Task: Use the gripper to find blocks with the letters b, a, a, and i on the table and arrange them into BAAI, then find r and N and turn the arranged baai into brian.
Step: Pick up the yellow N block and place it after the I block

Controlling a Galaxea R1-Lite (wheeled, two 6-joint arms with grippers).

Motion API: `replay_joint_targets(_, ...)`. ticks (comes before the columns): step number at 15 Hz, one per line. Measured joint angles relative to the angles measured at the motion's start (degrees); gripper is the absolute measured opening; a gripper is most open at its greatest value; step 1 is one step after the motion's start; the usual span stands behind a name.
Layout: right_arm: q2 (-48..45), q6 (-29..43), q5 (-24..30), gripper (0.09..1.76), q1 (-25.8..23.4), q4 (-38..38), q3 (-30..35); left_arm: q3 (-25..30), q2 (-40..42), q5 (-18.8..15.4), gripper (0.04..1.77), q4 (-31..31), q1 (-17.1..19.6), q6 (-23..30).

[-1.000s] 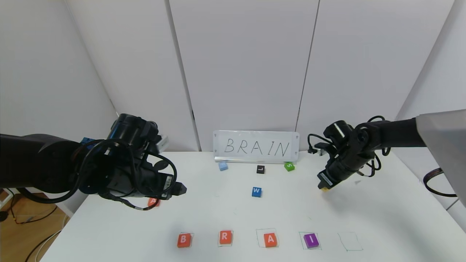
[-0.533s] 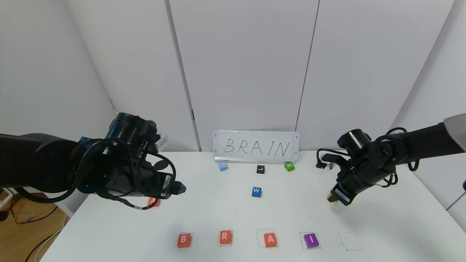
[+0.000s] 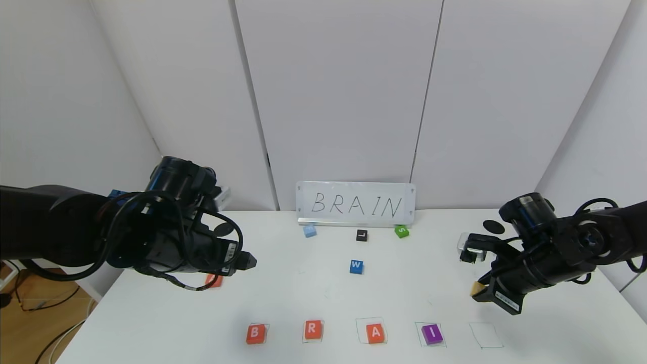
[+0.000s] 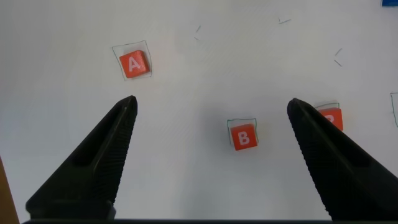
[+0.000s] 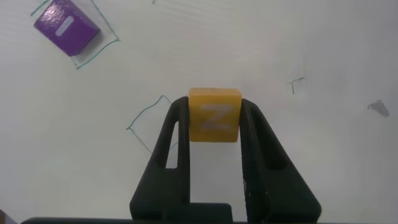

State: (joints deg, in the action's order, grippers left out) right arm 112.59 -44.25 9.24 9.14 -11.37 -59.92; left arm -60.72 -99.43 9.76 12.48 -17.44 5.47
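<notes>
Above the near right part of the table (image 3: 546, 323), the yellow N tile (image 5: 214, 114) is being held clamped between the fingers of the right gripper (image 3: 477, 290), off the surface and just short of the one empty drawn square (image 3: 486, 335). Along the near edge, a row is being formed by the B tile (image 3: 256, 333), the R tile (image 3: 312, 329), one A tile (image 3: 375, 333) and the purple I tile (image 3: 432, 334), each lying in or beside a drawn square. Over the table's left side, the left gripper (image 3: 247, 261) is being kept wide open with nothing held, a second A tile (image 4: 134, 64) lying below it.
</notes>
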Motion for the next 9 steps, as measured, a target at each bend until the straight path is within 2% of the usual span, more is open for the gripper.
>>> replay_joint_targets(4,-2.0,-1.7,0.5,0.53,-0.8,-0.8,1.4,-0.2,-0.2,0.0,1.72,0.0,0.4,-0.1)
replay_joint_targets(6,-2.4,-5.9,0.5,0.53,-1.2,-2.7,1.5,-0.3,-0.2,-0.1,1.72,0.0,0.9,-0.3)
replay_joint_targets(9,-2.5,-6.4,0.5,0.53,-1.4,-2.9,1.5,-0.4,-0.1,-0.1,1.72,0.0,1.1,-0.4)
